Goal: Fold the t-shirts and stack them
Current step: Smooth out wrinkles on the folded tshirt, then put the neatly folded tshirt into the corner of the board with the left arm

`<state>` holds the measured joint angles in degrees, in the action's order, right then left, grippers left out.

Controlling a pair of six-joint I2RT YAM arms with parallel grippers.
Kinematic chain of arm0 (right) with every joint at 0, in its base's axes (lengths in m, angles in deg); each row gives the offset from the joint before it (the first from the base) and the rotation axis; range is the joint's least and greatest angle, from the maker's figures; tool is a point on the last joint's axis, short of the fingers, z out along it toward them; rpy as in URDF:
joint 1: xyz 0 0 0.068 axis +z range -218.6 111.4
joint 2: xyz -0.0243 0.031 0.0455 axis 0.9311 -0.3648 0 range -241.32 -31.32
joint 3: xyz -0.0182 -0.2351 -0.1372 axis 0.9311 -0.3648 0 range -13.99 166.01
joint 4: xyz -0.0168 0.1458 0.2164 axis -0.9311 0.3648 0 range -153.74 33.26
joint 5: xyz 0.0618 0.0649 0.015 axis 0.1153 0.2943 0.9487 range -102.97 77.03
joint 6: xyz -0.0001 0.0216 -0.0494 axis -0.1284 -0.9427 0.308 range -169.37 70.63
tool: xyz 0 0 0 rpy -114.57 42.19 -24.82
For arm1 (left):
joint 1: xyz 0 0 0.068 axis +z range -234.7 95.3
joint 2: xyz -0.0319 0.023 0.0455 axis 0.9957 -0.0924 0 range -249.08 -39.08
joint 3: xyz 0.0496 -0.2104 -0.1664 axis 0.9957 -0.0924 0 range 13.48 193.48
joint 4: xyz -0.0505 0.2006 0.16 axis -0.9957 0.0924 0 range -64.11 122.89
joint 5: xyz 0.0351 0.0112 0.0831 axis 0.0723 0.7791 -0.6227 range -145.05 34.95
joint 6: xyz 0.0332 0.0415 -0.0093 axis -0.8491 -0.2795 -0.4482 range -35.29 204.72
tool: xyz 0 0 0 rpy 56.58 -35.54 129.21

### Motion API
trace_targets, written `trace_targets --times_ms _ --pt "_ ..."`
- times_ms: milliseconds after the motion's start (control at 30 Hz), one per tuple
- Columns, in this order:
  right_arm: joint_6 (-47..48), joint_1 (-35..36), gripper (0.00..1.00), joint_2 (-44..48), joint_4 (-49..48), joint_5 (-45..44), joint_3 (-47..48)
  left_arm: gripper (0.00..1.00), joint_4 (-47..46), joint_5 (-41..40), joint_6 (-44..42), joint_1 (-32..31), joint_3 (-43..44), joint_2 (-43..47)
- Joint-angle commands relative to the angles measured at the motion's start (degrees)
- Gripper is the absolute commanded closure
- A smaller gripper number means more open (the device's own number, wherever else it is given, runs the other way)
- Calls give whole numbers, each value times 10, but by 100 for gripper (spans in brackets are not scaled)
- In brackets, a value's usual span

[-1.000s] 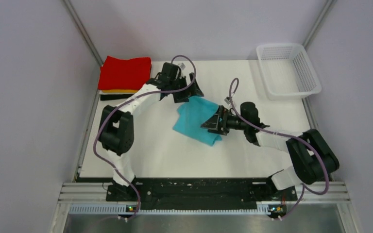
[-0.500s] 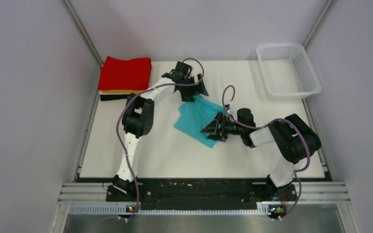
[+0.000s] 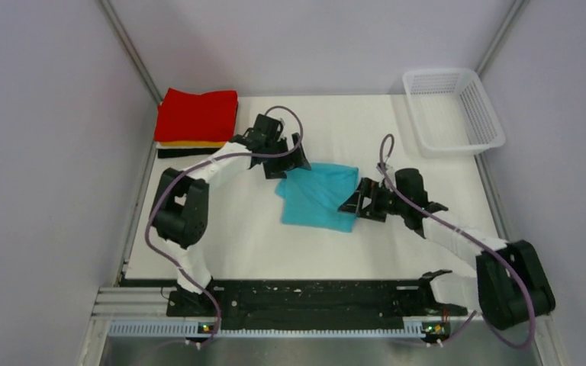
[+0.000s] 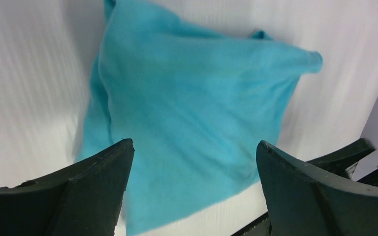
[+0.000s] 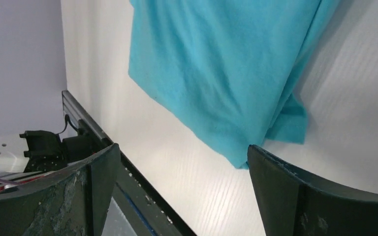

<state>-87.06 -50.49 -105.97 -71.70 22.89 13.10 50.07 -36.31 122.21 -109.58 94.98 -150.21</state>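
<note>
**Both claws spread wide, turquoise tee loose between them**

The turquoise t-shirt lies folded and rumpled near the middle of the worktop. The left claw sits at its 10 o'clock corner, the right claw at its 3 o'clock edge. Both have their fingers far apart and grip nothing. At the worktop's 10 o'clock corner the red t-shirt tops an orange t-shirt and a black t-shirt; the white basket stands at 2 o'clock

L tool & R tool: jaws apart, arms extended.
</note>
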Motion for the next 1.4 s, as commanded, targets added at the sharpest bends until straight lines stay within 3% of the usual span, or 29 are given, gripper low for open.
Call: trace_targets --times_ms 0,100,233,400,567,800,900,1033,1133,1233,1367 --pt "60 -4 1 162 181 -129 51 1 -36 -78 -7 -14 -76 142" --pt "43 -4 1 250 232 -236 45 1 -16 -136 -4 -14 -108 153" --pt "-6 -4 1 351 295 -362 28 1 30 -168 1 -15 -88 109" --pt "5 -4 1 445 327 -412 16 1 39 -181 5 -33 -55 42" --pt "23 -4 1 473 364 -441 22 3 73 -218 10 -71 2 -33" --pt "27 -4 1 472 370 -451 27 25 112 -248 50 -132 47 -102" --pt "31 -4 1 473 375 -459 27 49 159 -288 66 -163 87 -136" --pt "33 -4 1 481 377 -463 27 100 237 -362 101 -182 160 -185" --pt "34 -4 1 490 376 -471 28 100 263 -422 91 -183 193 -196" --pt "34 -4 1 495 375 -473 25 100 306 -546 51 -182 236 -184" --pt "35 -4 1 495 366 -473 22 100 297 -712 -77 -172 262 -153"
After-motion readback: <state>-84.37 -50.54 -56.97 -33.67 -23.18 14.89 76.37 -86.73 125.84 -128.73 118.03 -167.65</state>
